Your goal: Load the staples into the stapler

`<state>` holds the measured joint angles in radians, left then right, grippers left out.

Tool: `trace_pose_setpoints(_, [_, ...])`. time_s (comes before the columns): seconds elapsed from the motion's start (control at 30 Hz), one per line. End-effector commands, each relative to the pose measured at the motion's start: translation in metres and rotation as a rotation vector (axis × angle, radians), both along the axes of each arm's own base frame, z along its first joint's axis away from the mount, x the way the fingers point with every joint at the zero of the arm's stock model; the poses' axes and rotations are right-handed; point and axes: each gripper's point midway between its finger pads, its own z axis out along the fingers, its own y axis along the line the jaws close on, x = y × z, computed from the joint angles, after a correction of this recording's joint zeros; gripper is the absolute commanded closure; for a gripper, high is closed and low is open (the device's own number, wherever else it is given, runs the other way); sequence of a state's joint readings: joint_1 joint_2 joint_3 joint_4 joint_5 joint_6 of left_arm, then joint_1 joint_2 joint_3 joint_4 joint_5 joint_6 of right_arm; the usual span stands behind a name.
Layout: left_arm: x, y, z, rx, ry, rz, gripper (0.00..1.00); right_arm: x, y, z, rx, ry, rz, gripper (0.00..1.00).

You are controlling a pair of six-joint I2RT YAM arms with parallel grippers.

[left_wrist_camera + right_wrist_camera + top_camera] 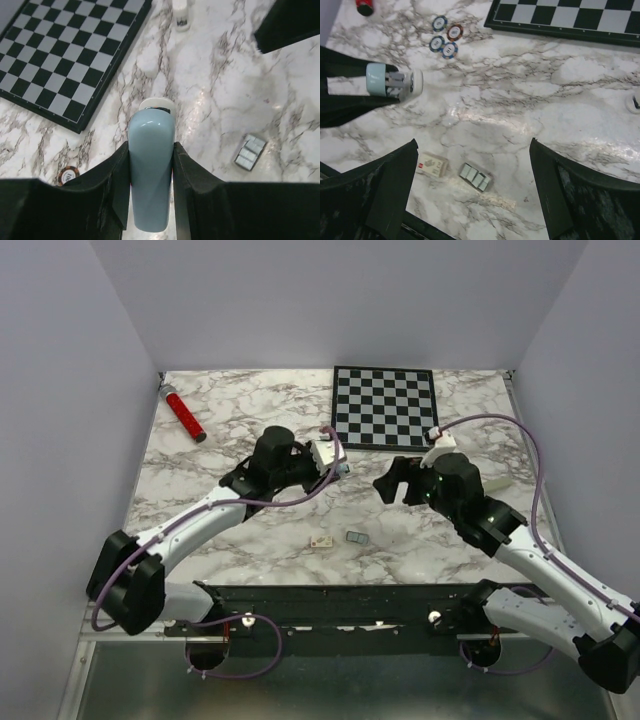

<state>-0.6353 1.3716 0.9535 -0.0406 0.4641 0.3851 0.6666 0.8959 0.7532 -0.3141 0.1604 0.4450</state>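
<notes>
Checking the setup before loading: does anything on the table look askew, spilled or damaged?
Nothing looks spilled or damaged. The staples lie loose and slanted on the table beside the small cream box, apart from it. The stapler is clamped in the left end effector, raised above the surface.

A white desk [250, 420] veined in grey marble sits between pale lilac-grey walls. At its far edge lies a black-framed checkerboard [385, 406] of black and grey squares, flat and slightly askew. Well to the board's left, a red cylinder [184, 414] with a dark end lies on its side, angled toward the back corner. Four poker chips [445, 40], three blue and one reddish, cluster together flat on the marble off the board's corner. A small cream box [431, 164] with a red mark lies toward the near edge. A small white object [181, 15] with dark print stands beside the board.
</notes>
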Motion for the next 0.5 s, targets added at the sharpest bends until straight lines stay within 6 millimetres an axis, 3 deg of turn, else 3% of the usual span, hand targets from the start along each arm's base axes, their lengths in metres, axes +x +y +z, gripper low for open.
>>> trace_pose_setpoints(0.0, [-0.026,-0.007,0.060,-0.295,-0.027,-0.010,1.00,0.006,0.025,0.047,0.175,-0.015,0.013,0.01])
trace_pose_setpoints(0.3, [-0.059,0.000,0.084,-0.421,-0.034,-0.049,1.00,0.004,0.070,0.075,0.322,0.055,0.153,0.15])
trace_pose_setpoints(0.47, [-0.065,-0.001,0.090,-0.437,-0.037,-0.067,1.00,0.005,0.084,0.071,0.359,0.098,0.193,0.27])
